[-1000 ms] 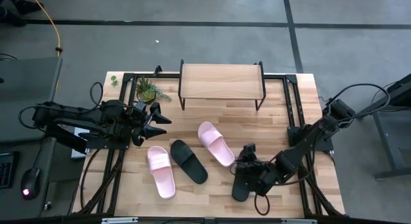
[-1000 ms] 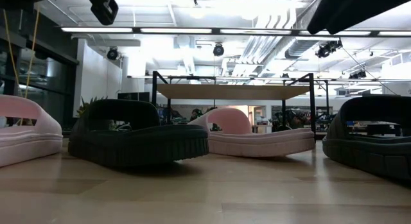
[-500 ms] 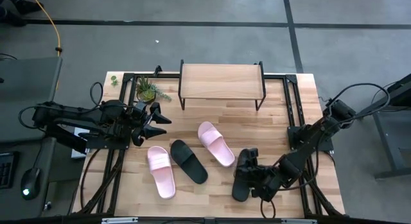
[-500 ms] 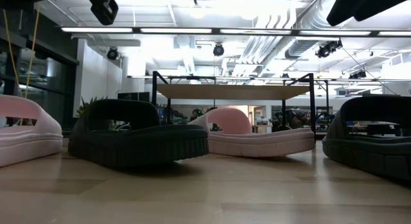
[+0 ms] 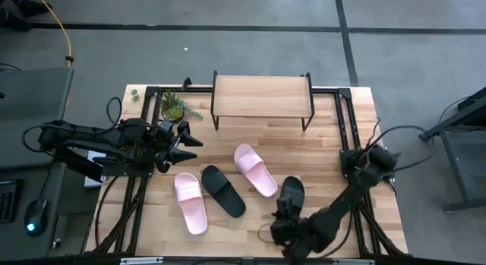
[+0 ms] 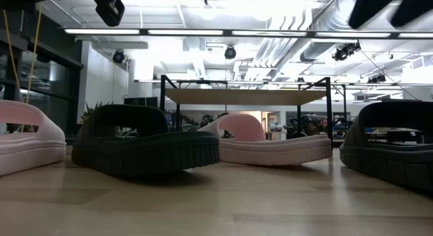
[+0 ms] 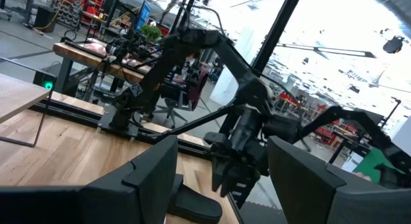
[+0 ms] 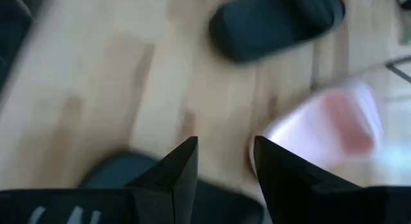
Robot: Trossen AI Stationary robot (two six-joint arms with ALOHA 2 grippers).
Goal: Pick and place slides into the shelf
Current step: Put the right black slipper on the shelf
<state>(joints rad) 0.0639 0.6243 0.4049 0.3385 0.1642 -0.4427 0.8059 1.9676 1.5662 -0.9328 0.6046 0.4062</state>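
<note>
Black slide [image 5: 291,196] on the table's right side is what we're after; its long axis runs roughly toward the shelf [image 5: 262,96], and our right gripper [image 5: 287,233] sits just off its near end, fingers parted narrowly around nothing; left gripper [image 5: 184,142] waits partly open, well apart; the right wrist view is smeared, so we can't tell exact alignment.

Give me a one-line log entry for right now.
shelf: empty | slides: four on table | right tool: open, above right-hand black slide | left tool: open, waiting
</note>
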